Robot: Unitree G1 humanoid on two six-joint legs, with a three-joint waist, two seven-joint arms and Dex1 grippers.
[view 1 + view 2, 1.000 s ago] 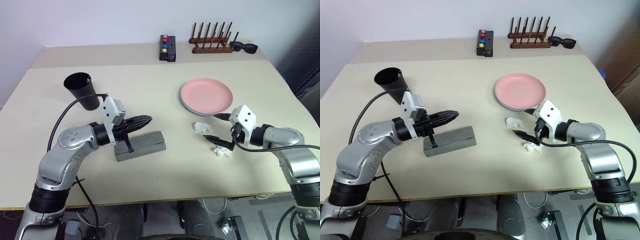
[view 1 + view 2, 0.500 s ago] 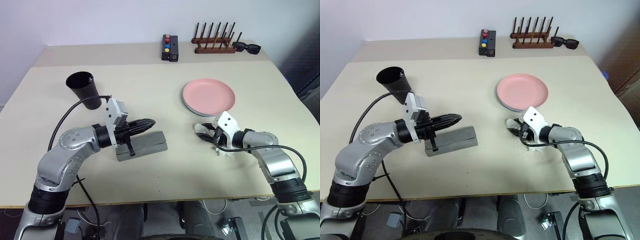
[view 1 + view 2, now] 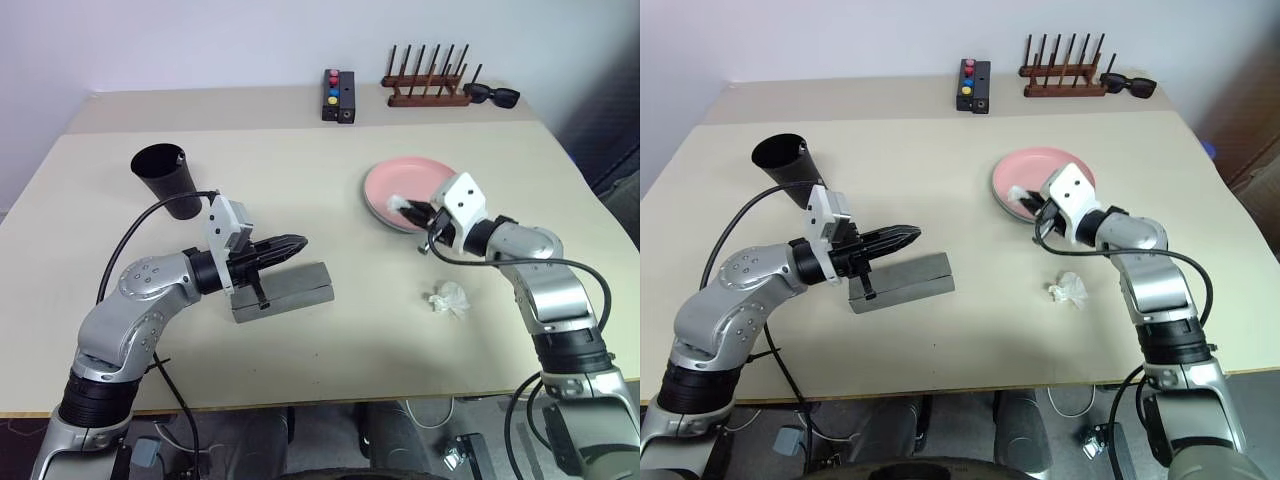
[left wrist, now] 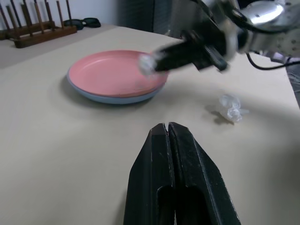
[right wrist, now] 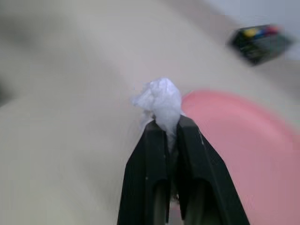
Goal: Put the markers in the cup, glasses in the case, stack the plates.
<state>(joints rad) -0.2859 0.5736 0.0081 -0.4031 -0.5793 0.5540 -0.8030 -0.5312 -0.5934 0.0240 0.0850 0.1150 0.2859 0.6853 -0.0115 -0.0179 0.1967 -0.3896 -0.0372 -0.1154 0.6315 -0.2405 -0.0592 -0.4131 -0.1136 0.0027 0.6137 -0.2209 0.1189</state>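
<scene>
Now the bench point(image 3: 330, 380) is carrying everything, and the pink plate point(image 3: 410, 180) is serving as landmark. It is lying on the blue plate point(image 4: 112, 99), whose rim is peeking out underneath, so the two are already stacked. Well to the left of the plates, the grey case point(image 3: 290, 290) is lying shut on the bench. Further left and back from the case, the black cup point(image 3: 165, 180) is standing upright; something small is showing at its rim, too small to name. Behind the plates, at the bench's far edge, a wooden rack point(image 3: 428, 88) is standing with black sunglasses point(image 3: 492, 96) just beside it and a black box point(image 3: 336, 96) with coloured buttons to its left.

The left tool point(image 3: 296, 243) is hovering just above the case, its fingers pressed together with nothing between them. The right tool point(image 3: 408, 208) is hanging over the near edge of the pink plate, clamped on a white paper wad point(image 5: 161, 101). A second crumpled wad point(image 3: 448, 298) is lying on the bench nearer than the plates, apart from them.

The markers and the clear glasses cannot be made out.
</scene>
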